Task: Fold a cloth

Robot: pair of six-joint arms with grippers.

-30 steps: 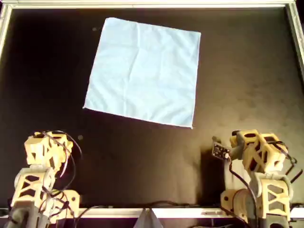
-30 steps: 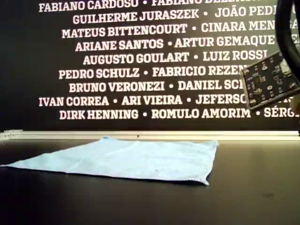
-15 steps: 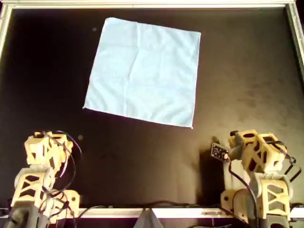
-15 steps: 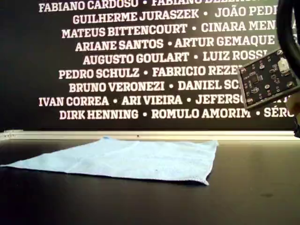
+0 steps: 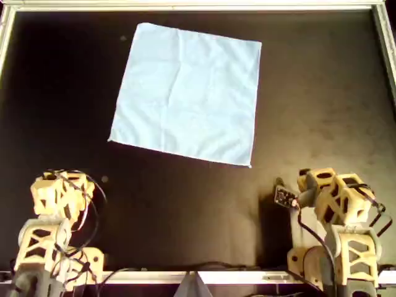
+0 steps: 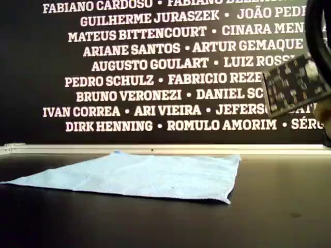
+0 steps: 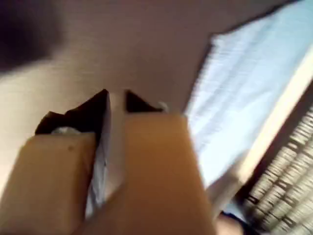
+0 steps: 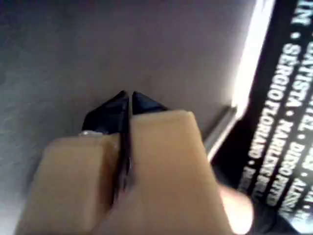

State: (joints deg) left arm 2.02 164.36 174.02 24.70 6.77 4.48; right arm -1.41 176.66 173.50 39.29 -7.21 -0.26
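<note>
The light blue cloth (image 5: 189,93) lies flat and spread open on the black table, in the far middle of the overhead view. It also shows in the exterior view (image 6: 139,175) and, blurred, in the first wrist view (image 7: 244,88). My first gripper (image 7: 117,98) hovers over bare table short of the cloth, jaws nearly together with only a thin slit and nothing between them. My second gripper (image 8: 129,98) is shut and empty over bare table; no cloth shows in its view. Two tan arms (image 5: 59,195) (image 5: 334,198) sit at the near edge, both well apart from the cloth.
A metal rail (image 5: 198,6) frames the table and runs along the far edge (image 6: 155,149). A black wall with white names stands behind it. A small circuit board (image 5: 284,197) hangs off the arm on the overhead view's right; it also shows in the exterior view (image 6: 292,85).
The arm on the overhead view's right has shifted slightly, and its circuit board has tilted and blurred in the exterior view. The cloth and the other arm have not moved.
</note>
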